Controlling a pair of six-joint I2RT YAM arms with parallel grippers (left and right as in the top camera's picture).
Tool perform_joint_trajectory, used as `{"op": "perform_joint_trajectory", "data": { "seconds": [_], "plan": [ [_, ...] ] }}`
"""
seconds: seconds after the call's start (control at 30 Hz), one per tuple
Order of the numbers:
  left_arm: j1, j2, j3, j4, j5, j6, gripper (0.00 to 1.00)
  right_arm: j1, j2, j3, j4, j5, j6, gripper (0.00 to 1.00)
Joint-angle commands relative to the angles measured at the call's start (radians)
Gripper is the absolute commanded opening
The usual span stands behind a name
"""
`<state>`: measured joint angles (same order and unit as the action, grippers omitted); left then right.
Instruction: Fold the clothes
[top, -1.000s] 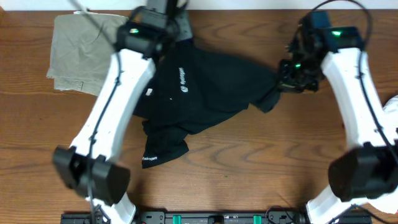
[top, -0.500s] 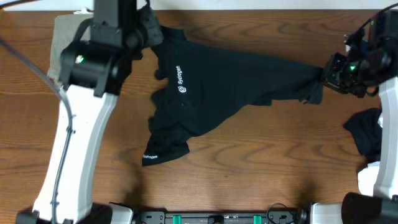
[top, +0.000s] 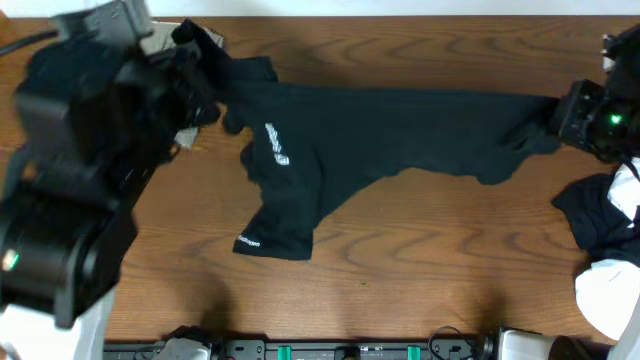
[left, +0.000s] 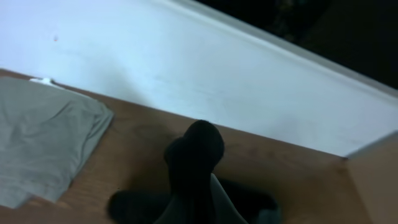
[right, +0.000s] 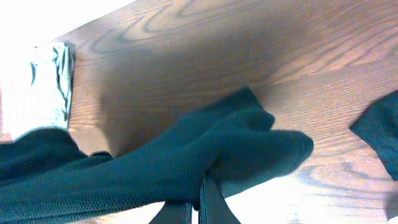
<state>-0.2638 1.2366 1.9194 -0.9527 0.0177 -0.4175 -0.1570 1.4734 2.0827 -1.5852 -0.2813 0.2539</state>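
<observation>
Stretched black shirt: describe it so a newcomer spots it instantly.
On the wooden table, look along the far half. The black shirt spans a little over half the table's width, drawn into a long band with white logos. The other black garment lies crumpled at the right edge; the khaki garment is pale.
</observation>
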Motion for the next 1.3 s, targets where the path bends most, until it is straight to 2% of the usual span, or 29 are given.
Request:
{"op": "perform_joint_trajectory", "data": {
  "seconds": [0.0,0.13,0.3,0.5,0.7,0.87,0.97,1.13,1.2,1.27],
  "plan": [
    [0.011,-0.052,0.03,-0.027,0.043,0.01,0.06,-0.008,-0.002,0.053,-0.032,0.042,-0.009,0.01],
    [0.011,-0.091,0.03,-0.093,0.06,-0.04,0.06,0.011,-0.011,0.088,-0.07,0.042,-0.008,0.01],
    [0.011,-0.12,0.03,-0.116,0.147,-0.041,0.06,0.028,-0.033,0.121,-0.079,0.04,-0.006,0.01],
    [0.011,-0.059,0.03,-0.046,0.055,-0.03,0.06,0.027,-0.016,0.125,0.057,0.041,0.035,0.01],
    [0.011,0.133,0.03,0.147,-0.017,0.037,0.06,0.027,0.085,0.125,0.226,0.041,0.076,0.01],
    [0.013,0.341,0.03,0.44,-0.052,0.148,0.06,0.027,0.211,0.125,0.389,0.026,0.095,0.01],
    [0.013,0.438,0.03,0.633,-0.127,0.16,0.06,0.027,0.27,0.125,0.502,0.004,0.113,0.01],
    [0.013,0.482,0.031,0.9,-0.294,0.198,0.06,0.011,0.301,0.13,0.672,-0.013,0.117,0.01],
    [0.013,0.472,0.061,0.934,-0.332,0.264,0.06,-0.003,0.3,0.168,0.69,-0.027,0.117,0.02],
    [0.013,0.45,0.096,0.882,-0.335,0.304,0.06,-0.01,0.3,0.212,0.669,-0.027,0.113,0.02]
  ]
}}
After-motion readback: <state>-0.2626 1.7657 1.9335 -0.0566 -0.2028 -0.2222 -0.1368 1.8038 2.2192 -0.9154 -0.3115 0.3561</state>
